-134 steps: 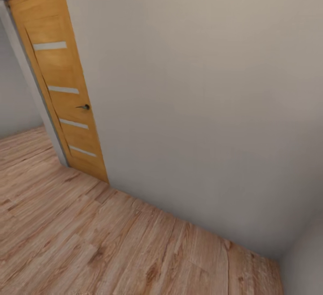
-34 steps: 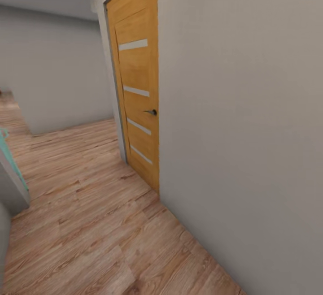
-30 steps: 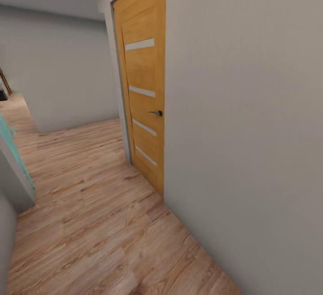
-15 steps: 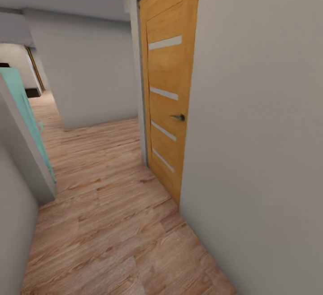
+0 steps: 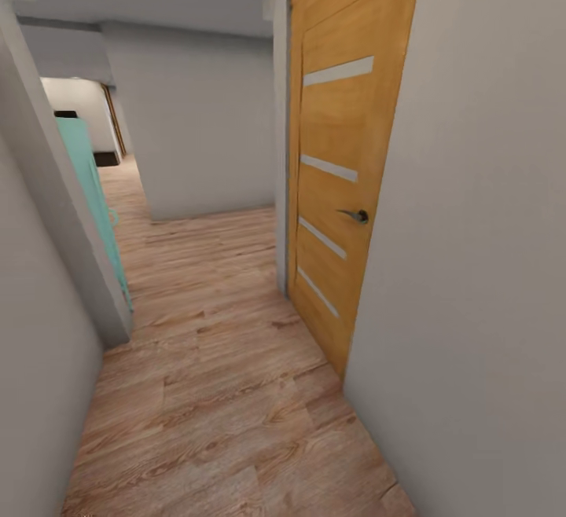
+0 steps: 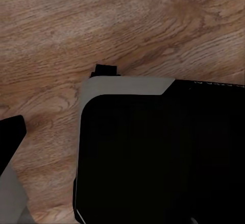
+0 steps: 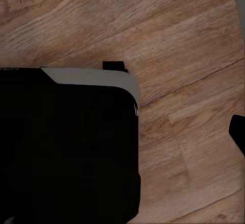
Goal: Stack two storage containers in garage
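The storage containers are out of view. I am in a narrow corridor with a light wood plank floor (image 5: 220, 391). Both wrist views look straight down at that plank floor (image 6: 122, 25), (image 7: 194, 45). Under each arm sits my own black base with its grey edge (image 6: 127, 86), (image 7: 92, 76).
A closed honey-wood door (image 5: 346, 187) with frosted strips and a dark handle (image 5: 358, 216) stands close on the right, set in a white wall (image 5: 487, 265). A grey wall (image 5: 31, 328) and a teal door (image 5: 90, 195) close in the left side. The corridor runs ahead and bends left past a white wall (image 5: 204, 132).
The view has swung left and moved on. The door has slid to the picture's right, and the corridor with the teal door has come into sight.
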`<state>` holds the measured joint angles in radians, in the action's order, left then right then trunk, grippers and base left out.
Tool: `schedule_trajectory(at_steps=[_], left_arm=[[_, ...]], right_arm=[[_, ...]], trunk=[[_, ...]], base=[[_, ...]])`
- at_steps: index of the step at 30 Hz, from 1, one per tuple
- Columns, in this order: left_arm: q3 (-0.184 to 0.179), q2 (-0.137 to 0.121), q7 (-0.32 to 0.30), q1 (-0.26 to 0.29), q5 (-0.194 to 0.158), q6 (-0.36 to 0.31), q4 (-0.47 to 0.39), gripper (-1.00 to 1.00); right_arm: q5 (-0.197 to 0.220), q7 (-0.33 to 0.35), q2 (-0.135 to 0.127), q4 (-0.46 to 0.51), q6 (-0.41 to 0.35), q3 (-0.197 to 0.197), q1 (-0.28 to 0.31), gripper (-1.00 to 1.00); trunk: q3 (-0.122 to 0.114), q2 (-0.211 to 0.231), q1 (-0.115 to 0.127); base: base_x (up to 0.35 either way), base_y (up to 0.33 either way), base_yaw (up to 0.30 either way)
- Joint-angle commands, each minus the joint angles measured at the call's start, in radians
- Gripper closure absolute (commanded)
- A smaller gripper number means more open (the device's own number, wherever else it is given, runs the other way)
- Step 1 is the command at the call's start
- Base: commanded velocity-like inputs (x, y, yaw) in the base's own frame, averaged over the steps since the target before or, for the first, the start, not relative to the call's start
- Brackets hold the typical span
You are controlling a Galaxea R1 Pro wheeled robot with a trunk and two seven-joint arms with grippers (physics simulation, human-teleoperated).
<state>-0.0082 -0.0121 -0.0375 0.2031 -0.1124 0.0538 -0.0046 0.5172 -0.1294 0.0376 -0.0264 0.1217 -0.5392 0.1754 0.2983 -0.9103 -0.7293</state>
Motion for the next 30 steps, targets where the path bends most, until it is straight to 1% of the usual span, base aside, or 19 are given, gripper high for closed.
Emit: schedule_trajectory(at_steps=[1,24,30], left_arm=[[-0.002,0.000,-0.004,0.001,-0.010,0.003,0.001,-1.00],[-0.002,0.000,-0.004,0.001,-0.010,0.003,0.001,-1.00],[-0.001,0.000,-0.004,0.001,-0.010,0.003,0.001,-1.00]], right_arm=[[0.009,-0.001,0.001,-0.003,0.005,-0.008,0.001,-1.00],[0.010,-0.001,0.001,-0.003,0.005,-0.008,0.001,-1.00],[0.010,-0.001,0.000,-0.003,0.004,-0.008,0.001,-1.00]], trunk=[[0.001,-0.001,-0.001],[0.001,-0.001,-0.001],[0.001,-0.001,-0.001]], base=[[0.245,0.000,0.270],[0.245,0.000,0.269],[0.233,0.000,0.081]])
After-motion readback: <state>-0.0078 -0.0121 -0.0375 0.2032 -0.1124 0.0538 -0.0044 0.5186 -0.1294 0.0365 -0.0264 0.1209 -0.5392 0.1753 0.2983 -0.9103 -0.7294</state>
